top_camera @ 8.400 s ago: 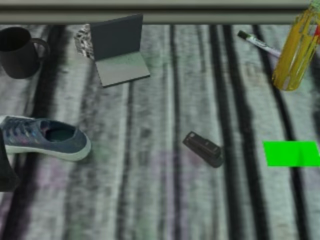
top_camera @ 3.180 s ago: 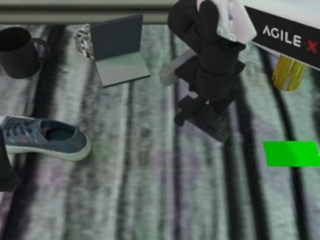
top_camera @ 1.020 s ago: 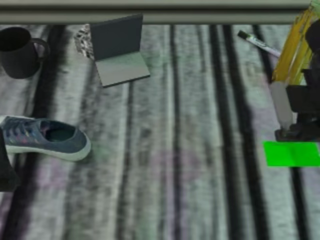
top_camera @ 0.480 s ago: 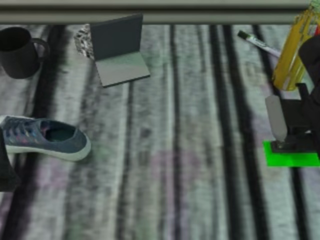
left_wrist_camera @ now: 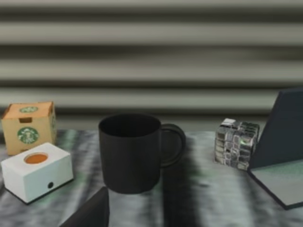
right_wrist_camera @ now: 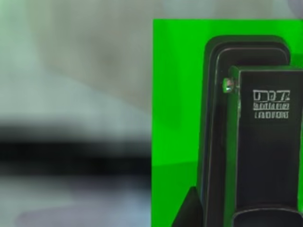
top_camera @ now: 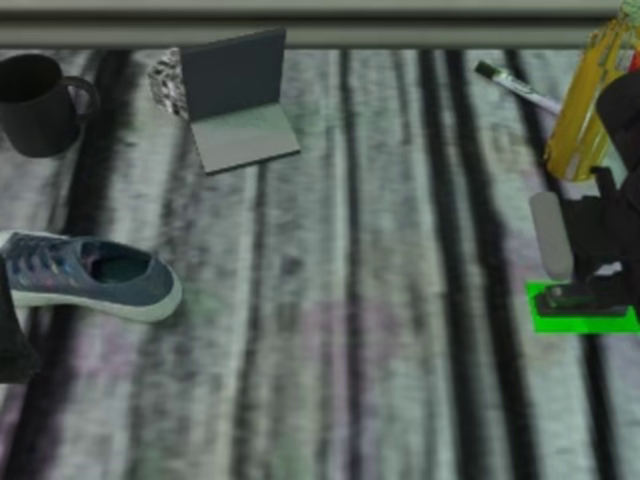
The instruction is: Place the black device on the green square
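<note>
The black device [top_camera: 568, 297] lies low over the green square [top_camera: 605, 322] at the table's right edge. My right gripper [top_camera: 592, 285] is on top of it and shut on it. In the right wrist view the black device [right_wrist_camera: 255, 142] runs lengthwise across the green square [right_wrist_camera: 175, 94], and one fingertip [right_wrist_camera: 190, 210] presses against its side. The other finger is out of that view. My left gripper [top_camera: 12, 350] is parked at the far left edge and open. Only one of its fingers [left_wrist_camera: 92, 213] shows in the left wrist view.
A yellow bottle [top_camera: 590, 100] and a marker [top_camera: 515, 85] are just behind the right gripper. A blue shoe [top_camera: 90, 275] lies at the left. A black mug [top_camera: 35, 100], a shiny cube [top_camera: 168, 80] and a grey mini laptop [top_camera: 240, 100] sit at the back left.
The right gripper has carried the black device from the table's middle to the right and lowered it onto the green square. The left arm has not moved.
</note>
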Robot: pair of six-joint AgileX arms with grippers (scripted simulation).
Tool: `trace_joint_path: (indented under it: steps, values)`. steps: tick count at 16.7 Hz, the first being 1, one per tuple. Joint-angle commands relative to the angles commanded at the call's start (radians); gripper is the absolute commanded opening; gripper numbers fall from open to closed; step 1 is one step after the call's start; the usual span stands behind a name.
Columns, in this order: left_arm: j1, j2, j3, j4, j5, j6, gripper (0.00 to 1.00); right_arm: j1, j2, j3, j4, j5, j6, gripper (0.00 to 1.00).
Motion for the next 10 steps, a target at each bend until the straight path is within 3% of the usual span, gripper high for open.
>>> trace_joint_path:
  steps: [4, 10]
  values:
    - [0.0, 0.0, 0.0, 0.0, 0.0, 0.0, 1.0, 0.0, 0.0, 0.0, 0.0, 0.0, 0.0, 0.98]
    - [0.0, 0.0, 0.0, 0.0, 0.0, 0.0, 1.0, 0.0, 0.0, 0.0, 0.0, 0.0, 0.0, 1.0]
